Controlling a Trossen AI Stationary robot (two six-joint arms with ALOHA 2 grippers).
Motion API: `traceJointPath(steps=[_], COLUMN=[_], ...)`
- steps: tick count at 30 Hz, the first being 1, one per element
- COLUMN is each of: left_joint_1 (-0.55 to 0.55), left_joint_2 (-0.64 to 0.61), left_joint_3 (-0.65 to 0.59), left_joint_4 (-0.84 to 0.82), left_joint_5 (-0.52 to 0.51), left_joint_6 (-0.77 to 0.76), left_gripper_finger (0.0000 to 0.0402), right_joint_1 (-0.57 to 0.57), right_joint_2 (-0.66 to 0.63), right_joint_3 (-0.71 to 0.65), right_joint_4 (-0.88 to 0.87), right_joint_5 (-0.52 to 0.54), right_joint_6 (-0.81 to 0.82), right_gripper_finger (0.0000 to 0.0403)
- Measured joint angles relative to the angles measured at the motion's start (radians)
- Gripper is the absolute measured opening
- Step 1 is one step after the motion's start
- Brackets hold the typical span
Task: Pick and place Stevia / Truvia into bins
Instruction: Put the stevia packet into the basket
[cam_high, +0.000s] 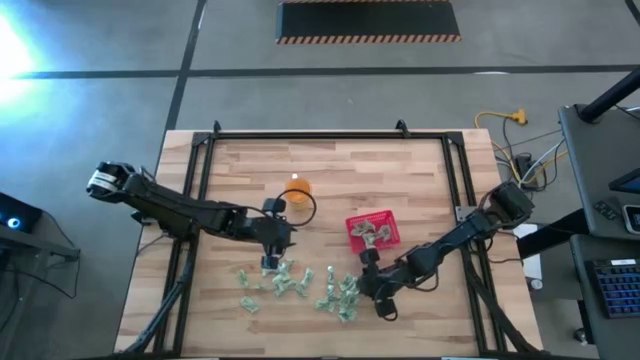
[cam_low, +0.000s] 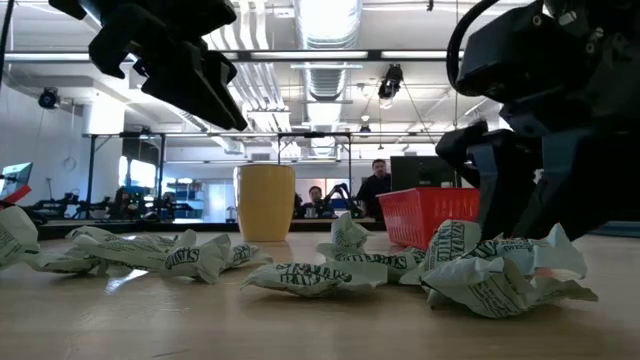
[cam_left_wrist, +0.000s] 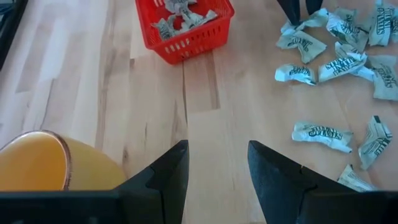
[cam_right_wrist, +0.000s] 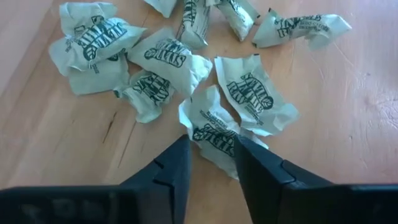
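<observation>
Nearest the front edge of the table (cam_high: 420, 160), low in the high view, the packets (cam_high: 300, 285) lie scattered in a loose band across the wood, crumpled and mostly label-up. The right gripper (cam_high: 383, 305) is down at the right end of that band, lower right of center. In its wrist view the fingers (cam_right_wrist: 177, 165) sit either side of one crumpled packet (cam_right_wrist: 214, 127), tips right at its edge, but I can't tell if they're actually pinching it or just straddling it. In the low view that gripper (cam_low: 520, 190) fills the right side, standing over a wad of packets (cam_low: 500, 275).

The left gripper (cam_high: 270, 262) hangs just above the left end of the band, near center frame. Its fingers (cam_left_wrist: 171, 171) are spread apart with bare wood between them, nothing held.

Farther back, the red basket (cam_high: 390, 220) sits right of center with a few packets already in it (cam_left_wrist: 180, 15). The orange cup (cam_high: 298, 188) stands upright further up, near the middle, just beside the left arm.
</observation>
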Motion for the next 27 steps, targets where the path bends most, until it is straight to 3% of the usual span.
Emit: traceJointPath(steps=[9,24,27], left_joint_1=[0.0,0.0,0.0], left_joint_2=[-0.003,-0.003,-0.003], left_joint_3=[-0.005,-0.008,-0.009], left_joint_4=[0.001,0.0,0.0], left_joint_5=[0.0,0.0,0.001], left_joint_6=[0.0,0.0,0.0], left_gripper_finger=[0.0148,0.0148,0.0148], right_joint_1=[0.0,0.002,0.004], right_joint_2=[-0.001,-0.102,-0.136], right_joint_3=[0.015,0.025,0.025], right_joint_4=[-0.047,-0.112,-0.157], right_joint_5=[-0.001,0.011,0.069], right_joint_6=[-0.015,-0.028,-0.026], right_gripper_finger=[0.0013,0.0009,0.0009])
